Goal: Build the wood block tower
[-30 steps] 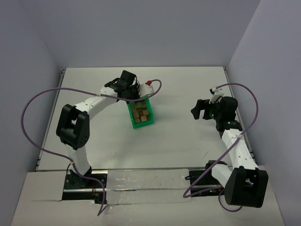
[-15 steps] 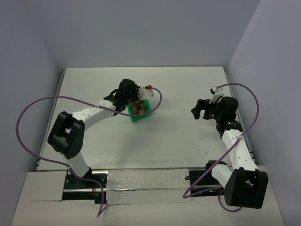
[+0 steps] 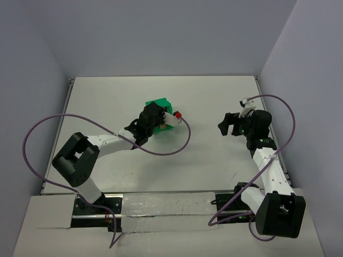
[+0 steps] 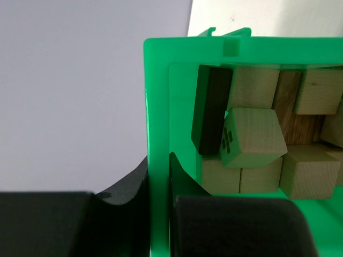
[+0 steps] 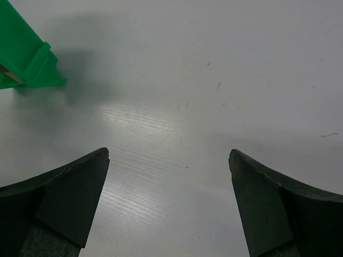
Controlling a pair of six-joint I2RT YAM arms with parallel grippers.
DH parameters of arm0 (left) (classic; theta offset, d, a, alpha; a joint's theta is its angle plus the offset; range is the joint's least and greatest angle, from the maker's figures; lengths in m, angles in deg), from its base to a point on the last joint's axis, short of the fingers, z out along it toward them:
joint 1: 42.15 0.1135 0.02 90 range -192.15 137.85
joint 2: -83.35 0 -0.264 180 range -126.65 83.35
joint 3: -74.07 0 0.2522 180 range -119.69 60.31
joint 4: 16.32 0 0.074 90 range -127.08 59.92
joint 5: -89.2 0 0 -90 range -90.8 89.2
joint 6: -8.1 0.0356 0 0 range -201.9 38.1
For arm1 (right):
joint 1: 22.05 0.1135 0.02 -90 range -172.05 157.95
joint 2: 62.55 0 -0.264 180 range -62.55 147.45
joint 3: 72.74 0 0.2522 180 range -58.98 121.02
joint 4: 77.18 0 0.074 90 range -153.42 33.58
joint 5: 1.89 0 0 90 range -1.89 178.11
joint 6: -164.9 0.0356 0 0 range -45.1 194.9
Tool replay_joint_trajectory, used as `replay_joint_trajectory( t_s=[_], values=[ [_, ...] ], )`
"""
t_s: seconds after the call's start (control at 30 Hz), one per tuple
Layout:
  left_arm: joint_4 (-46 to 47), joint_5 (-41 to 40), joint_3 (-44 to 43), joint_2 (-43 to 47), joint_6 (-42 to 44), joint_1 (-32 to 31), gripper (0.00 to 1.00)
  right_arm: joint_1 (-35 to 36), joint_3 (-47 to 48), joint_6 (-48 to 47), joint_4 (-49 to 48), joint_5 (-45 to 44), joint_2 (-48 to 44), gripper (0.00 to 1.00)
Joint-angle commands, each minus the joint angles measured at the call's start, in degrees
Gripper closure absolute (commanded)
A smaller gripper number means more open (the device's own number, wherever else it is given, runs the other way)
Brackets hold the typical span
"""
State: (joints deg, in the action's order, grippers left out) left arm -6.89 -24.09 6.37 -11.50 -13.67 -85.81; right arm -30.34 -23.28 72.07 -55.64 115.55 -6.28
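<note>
My left gripper (image 3: 156, 122) is shut on the side wall of a green plastic bin (image 3: 161, 106), which it holds tipped near the middle of the table. In the left wrist view the bin wall (image 4: 161, 80) stands pinched between the jaws of the left gripper (image 4: 159, 160). Several light-tan wood blocks (image 4: 252, 142) and one dark block (image 4: 210, 110) lie loose inside. My right gripper (image 3: 228, 124) hovers to the right, apart from the bin. Seen from its wrist, the right gripper (image 5: 169, 155) is open over bare table. No tower is in view.
A corner of the green bin (image 5: 24, 59) shows at the top left of the right wrist view. A purple cable with a red tip (image 3: 178, 114) loops beside the bin. Grey walls close off the white table (image 3: 214, 160) at the back and sides.
The left arm has swung the bin a little toward the back and turned it over on its side, so the blocks barely show from above. The right arm has stayed still.
</note>
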Motion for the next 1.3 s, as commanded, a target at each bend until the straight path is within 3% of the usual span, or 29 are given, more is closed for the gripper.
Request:
replay_joint_trajectory(
  t_s=[0.0, 0.33, 0.7, 1.27],
  values=[
    [16.58, -5.01, 2.10, 1.93, 6.05, -1.66, 1.00, -0.32, 2.51, -0.16, -1.55, -0.50, -1.25, 0.00],
    [40.21, -10.46, 10.66, -2.40, 18.11, -5.69, 1.00, -0.32, 2.40, -0.11, -1.50, -0.55, -1.56, 0.00],
    [53.61, -14.33, 16.81, -7.79, 21.37, -10.07, 1.00, -0.32, 2.35, -0.07, -1.55, -0.63, -1.69, 0.00],
    [76.79, -14.94, 18.62, -20.42, 30.91, -12.07, 1.00, -0.41, 2.27, -0.16, -1.55, -0.81, -1.95, 0.00]
  ],
)
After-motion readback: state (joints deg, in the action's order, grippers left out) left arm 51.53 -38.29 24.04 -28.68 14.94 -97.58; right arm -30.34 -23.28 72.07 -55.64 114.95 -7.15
